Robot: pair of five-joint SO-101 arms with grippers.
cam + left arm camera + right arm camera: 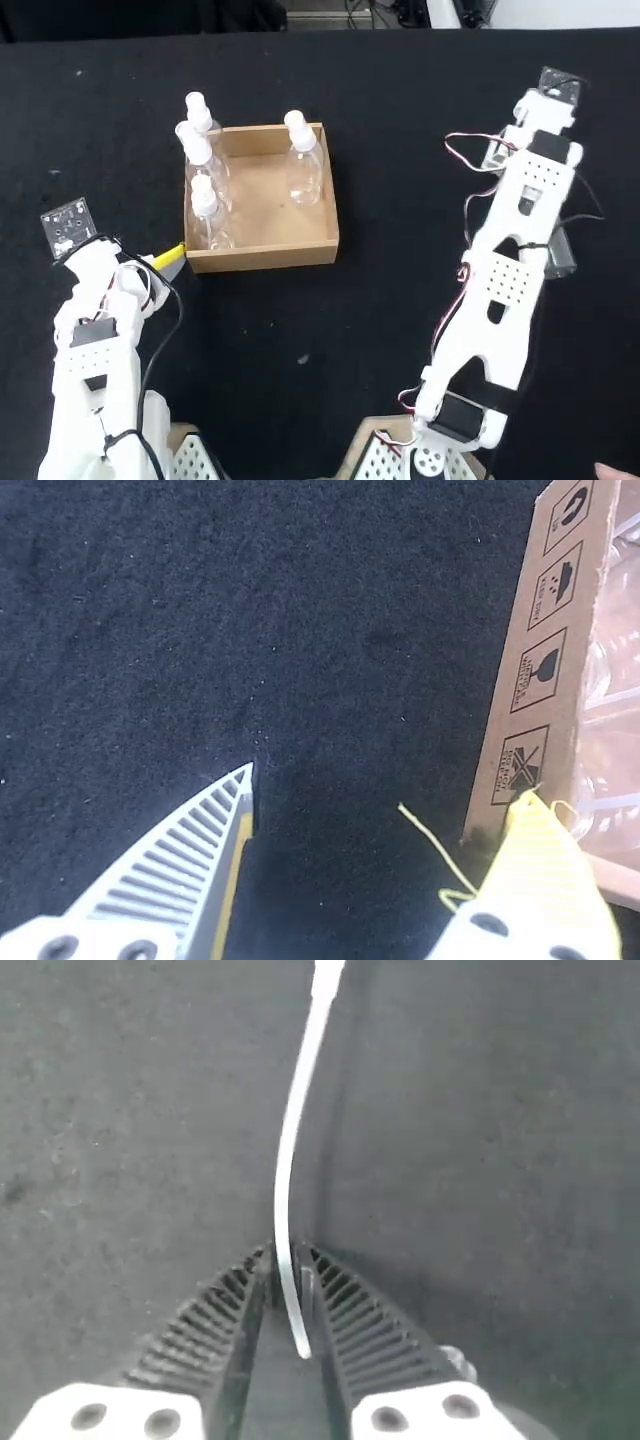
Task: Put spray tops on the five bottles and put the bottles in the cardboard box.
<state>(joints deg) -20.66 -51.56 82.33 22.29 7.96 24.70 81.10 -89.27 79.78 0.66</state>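
Starting at the left of the black table (400, 120), the left arm (95, 350) lies low by the near-left edge, its wrist turned toward the box (262, 258). The left gripper (386, 783) stands open. Its white finger (215, 830) is over the table, and the tip of its yellow finger (530, 850) is at the box's outer wall by the near-left corner, touching or just beside it; I cannot tell which. A thin yellow thread (430, 845) curls off that finger. The cardboard wall stands between this gripper and the bottles (612, 730). Four of them stand upright, clear, each with a white spray top (295, 122) on. Three line up along the box's left wall. The near bottle (213, 230) and the middle bottle (207, 170) look to be inside. The far bottle (197, 105) is at the far-left corner, and I cannot tell whether it is inside or just outside. The fourth bottle (305, 175) stands inside near the far wall, toward the right and apart from the other three. Well to the right, the right arm (510, 270) stretches long and nearly straight from the near edge toward the far right, with red and white wires (468, 150) looping along its left side. A clear thing (558, 255) lies on the table against the arm's right side, partly under it; I cannot tell what it is. The right gripper (287, 1255) points down at the table with its jaws closed on a thin white tube (290, 1150). The tube runs out past the fingertips in a slight curve over the table.
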